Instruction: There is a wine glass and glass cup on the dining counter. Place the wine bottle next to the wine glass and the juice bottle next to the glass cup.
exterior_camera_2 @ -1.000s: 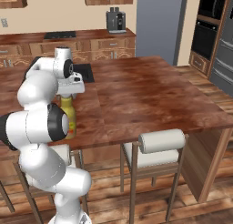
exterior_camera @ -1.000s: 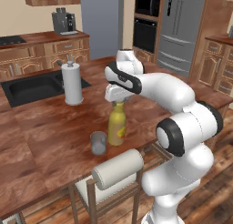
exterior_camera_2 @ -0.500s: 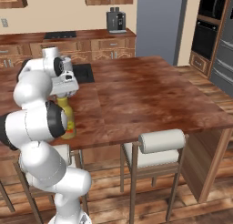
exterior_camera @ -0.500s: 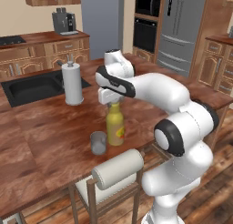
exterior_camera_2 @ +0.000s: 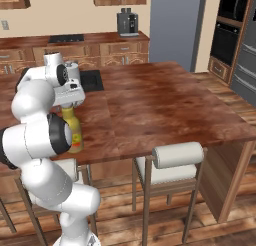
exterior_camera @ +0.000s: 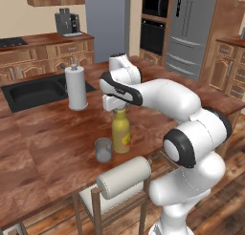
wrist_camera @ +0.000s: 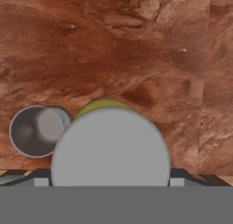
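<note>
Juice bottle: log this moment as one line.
juice bottle: upright on dining counter | glass cup: beside it | gripper: closed on bottle top

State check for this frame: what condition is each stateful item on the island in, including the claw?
juice bottle: upright, capped, on the dining counter, beside the cup.
glass cup: upright, looks empty.
paper-towel roll: standing by the sink.
sink: tap not running, as far as visible.
claw: closed around the bottle's top, holding the bottle.

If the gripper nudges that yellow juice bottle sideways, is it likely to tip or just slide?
The juice bottle stands upright and stout, so it probably slides on the smooth dining counter. A high push near its cap may tip it toward the glass cup close beside it.
</note>
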Tool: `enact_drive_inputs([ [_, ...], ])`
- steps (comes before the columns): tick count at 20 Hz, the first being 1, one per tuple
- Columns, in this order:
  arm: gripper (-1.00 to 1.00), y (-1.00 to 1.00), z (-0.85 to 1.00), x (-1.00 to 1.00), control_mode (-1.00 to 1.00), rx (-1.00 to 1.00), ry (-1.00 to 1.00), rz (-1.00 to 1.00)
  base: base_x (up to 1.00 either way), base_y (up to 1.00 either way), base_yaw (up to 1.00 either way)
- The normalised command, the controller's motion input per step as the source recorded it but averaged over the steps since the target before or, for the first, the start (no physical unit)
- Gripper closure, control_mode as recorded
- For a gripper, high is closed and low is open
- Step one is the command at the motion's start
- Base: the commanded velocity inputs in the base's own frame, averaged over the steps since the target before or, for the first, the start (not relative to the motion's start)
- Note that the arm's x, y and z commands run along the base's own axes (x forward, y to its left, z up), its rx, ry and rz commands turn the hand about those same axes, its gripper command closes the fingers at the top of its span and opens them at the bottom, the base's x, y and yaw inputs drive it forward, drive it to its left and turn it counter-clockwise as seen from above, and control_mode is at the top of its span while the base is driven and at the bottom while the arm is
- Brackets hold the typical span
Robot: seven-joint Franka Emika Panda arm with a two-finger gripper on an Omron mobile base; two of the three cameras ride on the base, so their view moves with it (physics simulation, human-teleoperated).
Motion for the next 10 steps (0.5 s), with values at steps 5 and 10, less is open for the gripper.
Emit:
enact_drive_inputs([
  [5, 1.0, 0.0, -0.32, 0.03, -1.0, 0.0, 0.0, 0.0, 0.0, 0.0, 0.0],
  [10, -1.0, 0.02, -0.35, 0.02, -1.0, 0.0, 0.0, 0.0, 0.0, 0.0, 0.0],
])
